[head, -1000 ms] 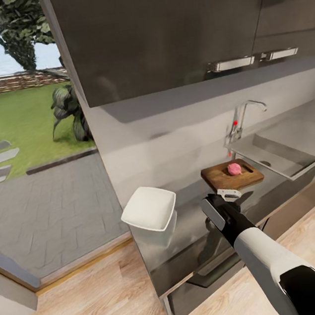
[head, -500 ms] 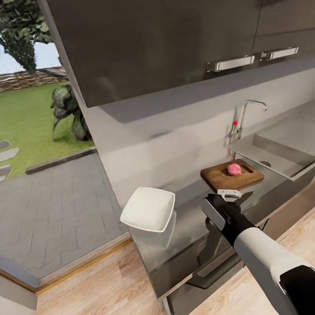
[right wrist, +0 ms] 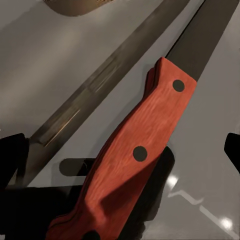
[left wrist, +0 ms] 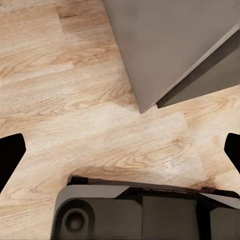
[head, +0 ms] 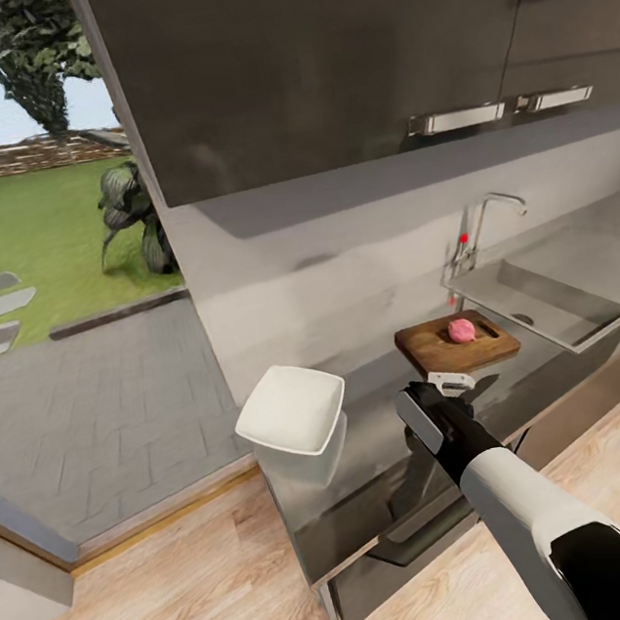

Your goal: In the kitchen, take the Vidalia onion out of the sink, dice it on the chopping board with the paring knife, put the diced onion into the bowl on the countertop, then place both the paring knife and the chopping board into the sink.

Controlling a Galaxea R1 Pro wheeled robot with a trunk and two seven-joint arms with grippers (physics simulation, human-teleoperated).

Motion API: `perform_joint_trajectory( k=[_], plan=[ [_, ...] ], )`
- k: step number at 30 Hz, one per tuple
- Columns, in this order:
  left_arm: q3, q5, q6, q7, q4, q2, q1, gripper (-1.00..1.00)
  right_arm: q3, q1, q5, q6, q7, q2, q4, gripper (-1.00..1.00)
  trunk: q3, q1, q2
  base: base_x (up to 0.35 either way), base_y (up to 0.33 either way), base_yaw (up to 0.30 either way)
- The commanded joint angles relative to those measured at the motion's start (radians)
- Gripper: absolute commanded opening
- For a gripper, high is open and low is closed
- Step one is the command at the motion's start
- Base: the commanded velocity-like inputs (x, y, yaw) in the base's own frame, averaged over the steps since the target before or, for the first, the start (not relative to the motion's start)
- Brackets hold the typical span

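We are standing at the counter [head: 387, 437], a long dark grey slab running from near left to far right, with the sink [head: 554, 290] at its far right end. The bowl [head: 292, 411] is sitting at the counter's left end, well apart from the rest. The chopping board [head: 445, 355] is lying just left of the sink, and the Vidalia onion [head: 462, 330] is resting whole on it, so dicing is not yet started by our read.

The right pincer [head: 451, 384] is hanging over the counter just on the near side of the board. In the right wrist view the paring knife [right wrist: 140, 150] is lying flat on the counter directly between the black fingers [right wrist: 12, 155], which are standing wide, one at each side edge, not touching the red handle. The knife's long axis is running roughly along the pincer's line of sight, slightly skewed, with the blade pointing away toward the board. So the handle is sitting under the pincer; we are judging the next move as a straight drop and close across the handle's width.

The left pincer [left wrist: 120, 150] is hanging over the wooden floor [left wrist: 75, 100], wide and holding nothing, far from the knife. The right arm is clearly the nearer one.
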Motion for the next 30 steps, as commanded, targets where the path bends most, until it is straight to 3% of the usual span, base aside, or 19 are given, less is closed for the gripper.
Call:
perform_joint_trajectory(
  k=[1, 19, 20, 24, 30],
  plan=[
    [-0.003, 0.006, -0.003, 0.006, -0.001, 0.001, 0.0, 1.0, 0.003, 0.0, -0.007, 0.014, -0.008, -0.001, 0.004, 1.0, -0.004, 0.001, -0.001, 0.0, 0.0, 0.0],
    [-0.002, 0.006, -0.003, 0.006, -0.001, 0.001, 0.0, 1.0, 0.002, 0.0, -0.009, 0.015, -0.006, -0.001, 0.012, 1.0, -0.023, 0.001, -0.001, 0.0, 0.0, 0.0],
    [-0.003, 0.005, -0.004, 0.006, 0.005, 0.001, 0.001, 1.0, 0.002, 0.0, -0.002, 0.015, -0.013, 0.005, -0.035, 1.0, -0.023, 0.001, -0.001, 0.0, 0.0, 0.0],
    [-0.002, 0.005, -0.004, 0.006, 0.006, 0.001, 0.001, 1.0, 0.002, 0.0, 0.029, 0.008, -0.02, 0.016, -0.021, 1.0, -0.023, 0.001, -0.001, 0.0, 0.0, 0.0],
    [-0.003, 0.005, -0.004, 0.006, 0.006, 0.001, 0.001, 1.0, 0.004, 0.0, 0.009, -0.003, -0.02, -0.002, -0.023, 1.0, -0.023, 0.001, -0.001, 0.0, 0.0, 0.0]
  ],
)
